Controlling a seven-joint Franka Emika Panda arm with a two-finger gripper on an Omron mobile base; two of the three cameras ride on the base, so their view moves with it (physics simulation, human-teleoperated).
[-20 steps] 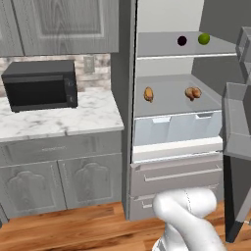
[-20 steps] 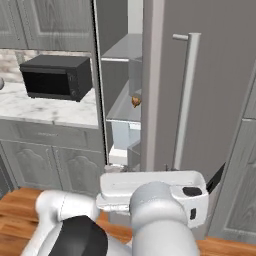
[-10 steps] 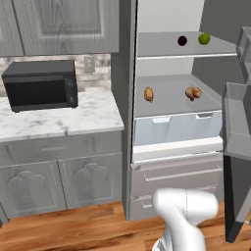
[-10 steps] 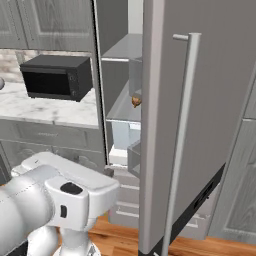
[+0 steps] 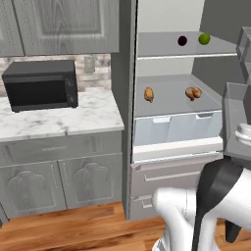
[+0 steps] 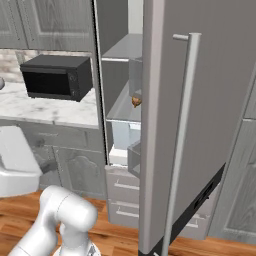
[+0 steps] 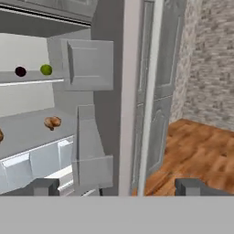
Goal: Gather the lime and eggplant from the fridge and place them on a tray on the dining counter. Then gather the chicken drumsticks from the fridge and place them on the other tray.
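Left of the open grey fridge (image 5: 169, 147) sits a black microwave (image 5: 41, 90) on the marble counter. Inside the fridge, the top shelf holds the small dark round eggplant (image 5: 182, 40) with the round green lime (image 5: 204, 38) just right of it; 1 shelf down are 2 brown chicken drumsticks (image 5: 149, 94), well apart. The gripper (image 7: 118, 186) hangs at about top-shelf height by the fridge door edge, jaws spread wide, holding nothing. I'd swing left past the door, reach to the top shelf and centre on 1 item before closing.
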